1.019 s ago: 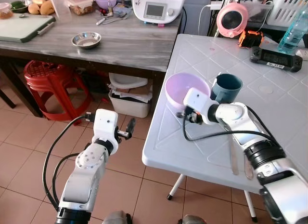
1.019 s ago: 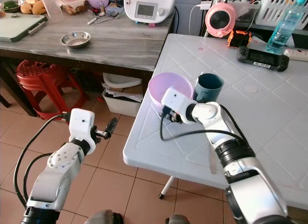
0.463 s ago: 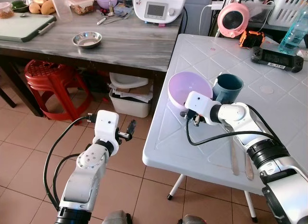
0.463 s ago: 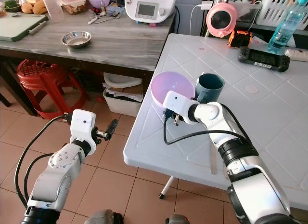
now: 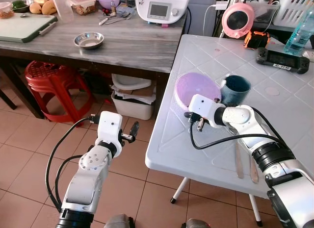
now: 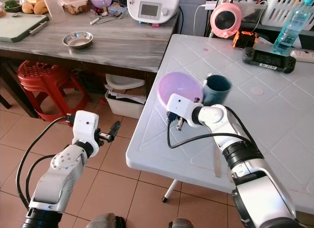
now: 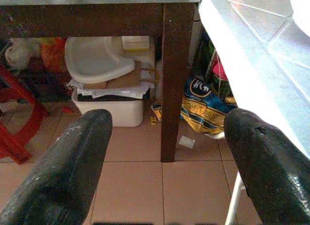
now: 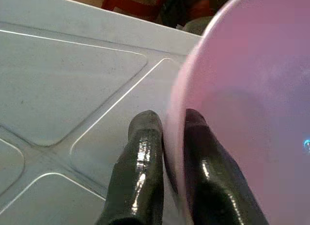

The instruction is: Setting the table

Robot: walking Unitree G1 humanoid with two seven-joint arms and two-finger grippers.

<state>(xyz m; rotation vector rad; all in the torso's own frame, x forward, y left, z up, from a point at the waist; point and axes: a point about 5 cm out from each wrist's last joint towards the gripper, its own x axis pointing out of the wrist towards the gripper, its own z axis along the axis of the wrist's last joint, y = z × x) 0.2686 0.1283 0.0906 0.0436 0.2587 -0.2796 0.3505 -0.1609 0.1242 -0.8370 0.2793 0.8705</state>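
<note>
On white desk (image 5: pixel 274 120), just beside teal mug (image 5: pixel 234 89): purple bowl (image 5: pixel 196 89) tilted up, rim pinched by right gripper (image 8: pixel 167 138) fingers. Left gripper (image 7: pixel 164 152) off desk edge, fingers spread, holding nothing.

bright even daylight, sharp head views (wrist close-ups soft, slightly blurred), faint shadows.

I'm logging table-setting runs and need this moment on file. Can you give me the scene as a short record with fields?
surface: white table
right gripper: shut on the rim of the bowl
bowl: pink, tilted up on its side, beside the mug
mug: dark teal, upright, touching the bowl
cutlery: flat on the table by the right arm
left gripper: open, off the table's edge above the floor, holding nothing
</note>
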